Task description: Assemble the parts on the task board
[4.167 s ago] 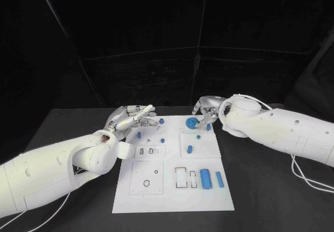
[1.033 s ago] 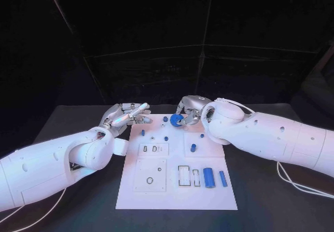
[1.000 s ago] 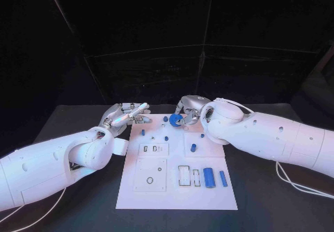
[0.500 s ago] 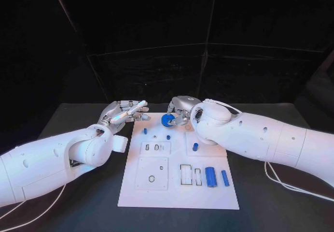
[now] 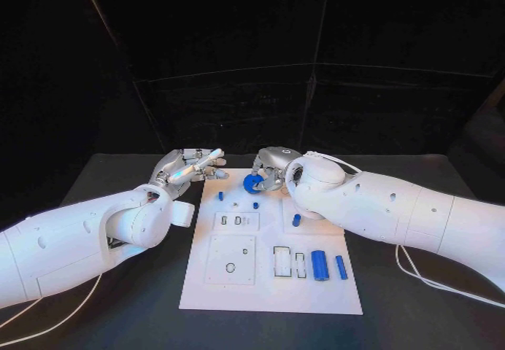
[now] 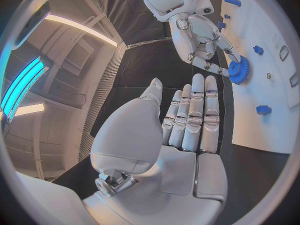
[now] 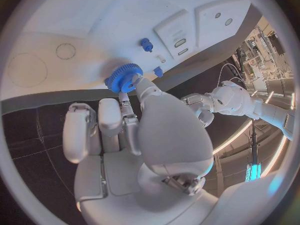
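My right hand (image 5: 271, 164) pinches a blue toothed gear (image 5: 252, 182) over the far end of the white task board (image 5: 263, 292). The right wrist view shows the gear (image 7: 123, 79) at my fingertips (image 7: 134, 82), close to the board (image 7: 94, 20); I cannot tell whether it touches. My left hand (image 5: 190, 166) hovers by the board's far left corner with fingers stretched out straight, holding nothing. The left wrist view shows that flat hand (image 6: 187, 130) facing the right hand (image 6: 200, 37) and the gear (image 6: 238, 69).
Small blue pegs (image 5: 221, 195) (image 5: 256, 205) (image 5: 295, 219) stand on the board's far half. A thick blue cylinder (image 5: 319, 265) and a thin blue bar (image 5: 340, 267) lie at its near right, beside rectangular slots (image 5: 281, 261). Black table (image 5: 421, 292) surrounds the board.
My right hand has carried the gear leftward along the board's far end, from the right side toward the middle. The left hand has stayed outstretched by the far left corner.
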`<action>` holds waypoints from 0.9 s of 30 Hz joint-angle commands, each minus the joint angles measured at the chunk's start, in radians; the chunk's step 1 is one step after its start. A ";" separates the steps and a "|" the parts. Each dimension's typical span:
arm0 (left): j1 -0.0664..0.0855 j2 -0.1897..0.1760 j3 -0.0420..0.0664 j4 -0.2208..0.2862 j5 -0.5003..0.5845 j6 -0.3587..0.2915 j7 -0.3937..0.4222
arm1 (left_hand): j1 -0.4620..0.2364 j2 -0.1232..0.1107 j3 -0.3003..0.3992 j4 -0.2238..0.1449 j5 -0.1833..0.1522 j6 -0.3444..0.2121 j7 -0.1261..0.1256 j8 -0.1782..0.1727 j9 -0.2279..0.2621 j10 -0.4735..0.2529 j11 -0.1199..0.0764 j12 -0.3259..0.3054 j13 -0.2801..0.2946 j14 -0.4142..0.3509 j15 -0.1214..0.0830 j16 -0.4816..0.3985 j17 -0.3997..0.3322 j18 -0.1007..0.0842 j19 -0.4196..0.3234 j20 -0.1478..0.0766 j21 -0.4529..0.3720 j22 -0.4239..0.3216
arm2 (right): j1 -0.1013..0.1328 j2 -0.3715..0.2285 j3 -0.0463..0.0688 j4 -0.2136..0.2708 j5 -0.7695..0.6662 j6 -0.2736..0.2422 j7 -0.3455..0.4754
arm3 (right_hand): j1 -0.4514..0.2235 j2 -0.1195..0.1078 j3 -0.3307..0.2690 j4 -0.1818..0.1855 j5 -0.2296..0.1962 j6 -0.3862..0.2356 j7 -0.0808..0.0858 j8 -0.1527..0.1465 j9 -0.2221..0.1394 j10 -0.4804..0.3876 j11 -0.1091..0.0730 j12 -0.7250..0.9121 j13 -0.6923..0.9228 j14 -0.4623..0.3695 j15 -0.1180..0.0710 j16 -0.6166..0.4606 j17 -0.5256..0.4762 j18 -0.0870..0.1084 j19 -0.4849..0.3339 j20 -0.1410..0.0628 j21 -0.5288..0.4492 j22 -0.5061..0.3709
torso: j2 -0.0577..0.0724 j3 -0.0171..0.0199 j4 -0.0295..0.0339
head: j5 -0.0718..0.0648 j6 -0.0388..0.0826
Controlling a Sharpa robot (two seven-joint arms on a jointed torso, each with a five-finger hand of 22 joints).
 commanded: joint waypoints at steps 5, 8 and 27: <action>0.002 0.000 0.001 0.001 -0.004 -0.001 0.016 | 0.008 0.000 0.000 -0.008 -0.003 -0.003 0.004 0.000 -0.001 -0.001 0.003 -0.004 0.002 0.002 0.002 -0.002 0.001 0.014 0.007 0.003 -0.005 -0.001 | 0.003 0.001 0.001 0.001 -0.009 0.006 0.011 | -0.010 0.002 0.006 0.000 0.004 0.005 -0.001 0.003 0.001 0.050 -0.006 -0.002 0.208 0.026 -0.009 0.007 -0.001 -0.011 0.019 -0.002 0.004 0.000 | 0.000 0.0001 -0.0001 | 0.000 0.000; 0.002 0.000 0.001 0.001 -0.004 -0.001 0.016 | 0.008 0.000 0.000 -0.008 -0.003 -0.003 0.004 0.000 -0.001 -0.001 0.003 -0.004 0.002 0.002 0.002 -0.002 0.001 0.014 0.007 0.003 -0.005 -0.001 | 0.003 0.001 0.001 0.001 -0.009 0.006 0.011 | -0.010 0.002 0.006 0.000 0.004 0.005 -0.001 0.003 0.001 0.050 -0.006 -0.002 0.208 0.026 -0.009 0.007 -0.001 -0.011 0.019 -0.002 0.004 0.000 | 0.000 0.0001 -0.0001 | 0.000 0.000; 0.005 0.004 0.001 -0.001 -0.004 0.005 0.005 | 0.011 0.001 0.001 -0.012 -0.003 -0.003 0.004 0.000 -0.001 -0.002 0.003 -0.005 0.001 0.002 0.002 -0.002 0.003 0.013 0.008 0.003 -0.006 -0.001 | -0.011 0.058 0.000 -0.082 -0.027 0.026 0.017 | -0.051 -0.023 -0.002 -0.006 -0.039 -0.091 0.026 -0.068 -0.009 0.007 0.019 -0.024 0.169 0.025 0.010 0.010 -0.005 -0.010 0.016 0.015 0.002 -0.003 | -0.001 0.0005 -0.0009 | 0.012 -0.006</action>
